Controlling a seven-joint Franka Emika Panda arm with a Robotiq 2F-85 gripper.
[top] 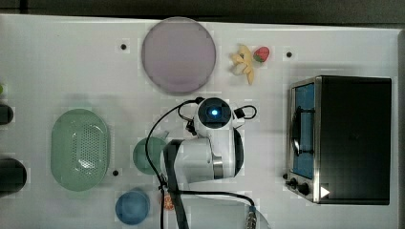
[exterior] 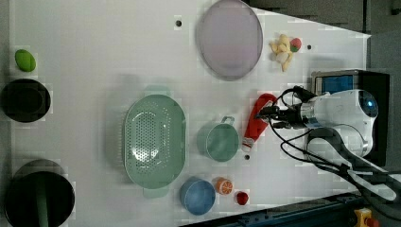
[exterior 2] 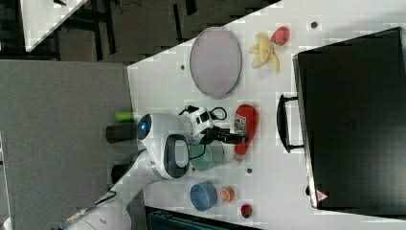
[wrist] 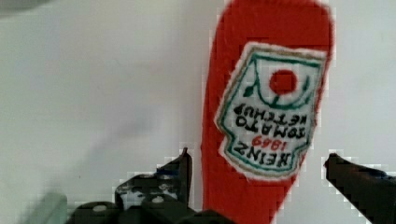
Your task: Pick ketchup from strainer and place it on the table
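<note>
The ketchup (exterior: 257, 124) (exterior 2: 245, 123) is a slim red bottle with a white label, lying flat on the white table (exterior: 94, 42) between the teal mug and the oven. In the wrist view the ketchup (wrist: 266, 107) lies between my two fingers (wrist: 180, 170) with a gap on each side. My gripper (exterior: 264, 113) (exterior 2: 239, 139) (wrist: 257, 156) is open and low over the bottle's middle. The pale green strainer (top: 80, 149) (exterior: 153, 139) stands empty at the left view's centre-left, well apart from the bottle.
A teal mug (exterior: 218, 141) stands just beside the bottle. A blue bowl (exterior: 197, 195), an orange slice (exterior: 223, 185) and a small red fruit (exterior: 241, 197) lie nearby. A toaster oven (top: 344, 138), a purple plate (exterior: 230, 38), a banana with a strawberry (exterior: 283, 49) and black pots (exterior: 24, 100) ring the table.
</note>
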